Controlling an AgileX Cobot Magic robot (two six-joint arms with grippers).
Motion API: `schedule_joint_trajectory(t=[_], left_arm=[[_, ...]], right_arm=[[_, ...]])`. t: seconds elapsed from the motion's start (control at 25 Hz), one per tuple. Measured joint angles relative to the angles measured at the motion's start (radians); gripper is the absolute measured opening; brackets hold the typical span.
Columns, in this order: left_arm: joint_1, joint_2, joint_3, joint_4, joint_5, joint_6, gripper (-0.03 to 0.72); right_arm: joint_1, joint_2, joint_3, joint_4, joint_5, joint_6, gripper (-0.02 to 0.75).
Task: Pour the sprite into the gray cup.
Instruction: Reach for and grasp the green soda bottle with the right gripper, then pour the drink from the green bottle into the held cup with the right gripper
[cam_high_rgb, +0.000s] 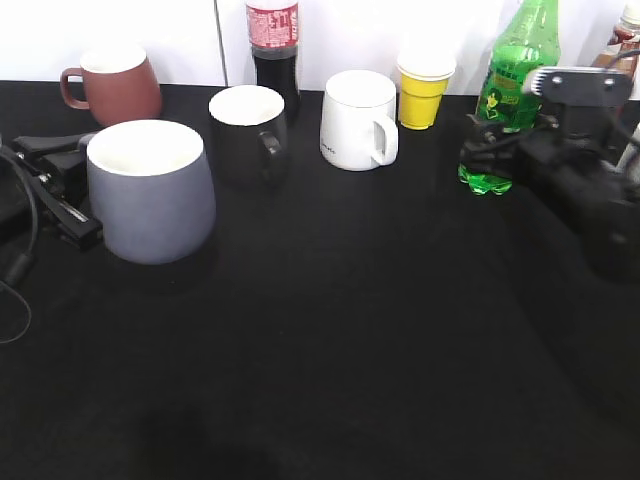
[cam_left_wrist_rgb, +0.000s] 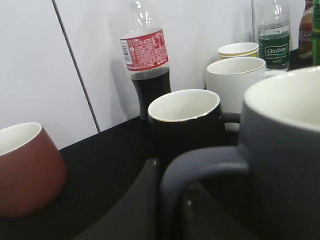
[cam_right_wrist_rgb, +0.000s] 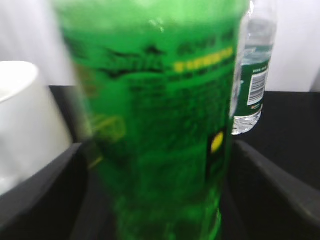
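the right hand (cam_high_rgb: 487, 155) brackets the sprite (cam_high_rgb: 510, 90), far right on the counter (cam_high_rgb: 350, 330), fingers not clearly pressing. close squarely below the label. left hand (cam_left_wrist_rgb: 167, 210) straddles the gray cup (cam_high_rgb: 150, 190) handle, near left.

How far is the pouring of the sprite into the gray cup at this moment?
Early stage. The right gripper has its fingers on both sides of the tall green plastic sprite bottle, which stands upright on the black table; whether it grips is unclear. The left gripper sits at the loop handle of the squat blue-gray cup. Nothing looks poured; lifting, tilting and pouring remain.
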Motion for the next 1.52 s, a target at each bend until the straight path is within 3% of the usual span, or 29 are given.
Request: schedule_joint_trajectory(t=[0.12, 0.28, 0.36, 0.44, 0.6, 0.72, 0.84, 1.0, 1.16, 1.52], left_arm=[[0.000, 0.000, 0.000, 0.000, 0.000, 0.000, 0.036], [0.000, 0.000, 0.000, 0.000, 0.000, 0.000, 0.036], [0.000, 0.000, 0.000, 0.000, 0.000, 0.000, 0.036], [0.000, 0.000, 0.000, 0.000, 0.000, 0.000, 0.036], [0.000, 0.000, 0.000, 0.036, -0.001, -0.025, 0.036], [0.000, 0.000, 0.000, 0.073, -0.001, -0.046, 0.036], [0.000, 0.000, 0.000, 0.118, -0.001, -0.078, 0.036], [-0.010, 0.000, 0.000, 0.183, -0.001, -0.124, 0.036], [-0.018, 0.000, 0.000, 0.235, -0.001, -0.129, 0.036], [-0.039, 0.000, 0.000, 0.242, -0.001, -0.102, 0.036]], right_arm=[[0.000, 0.106, -0.097, 0.018, -0.001, 0.000, 0.642], [0.000, 0.143, -0.134, 0.022, -0.041, -0.016, 0.419], [0.000, 0.130, -0.116, 0.016, -0.048, -0.021, 0.414], [0.000, 0.035, -0.045, -0.087, -0.046, -0.023, 0.413], [0.030, -0.167, -0.012, -0.432, 0.023, -0.038, 0.408], [0.141, -0.180, -0.011, -0.497, 0.095, -0.125, 0.407], [0.239, -0.180, -0.011, -0.503, 0.146, -0.273, 0.407], [0.246, -0.180, -0.011, -0.495, 0.185, -0.585, 0.405], [0.246, -0.180, -0.011, -0.328, 0.185, -0.944, 0.405], [0.246, -0.180, -0.011, -0.306, 0.096, -1.195, 0.405]])
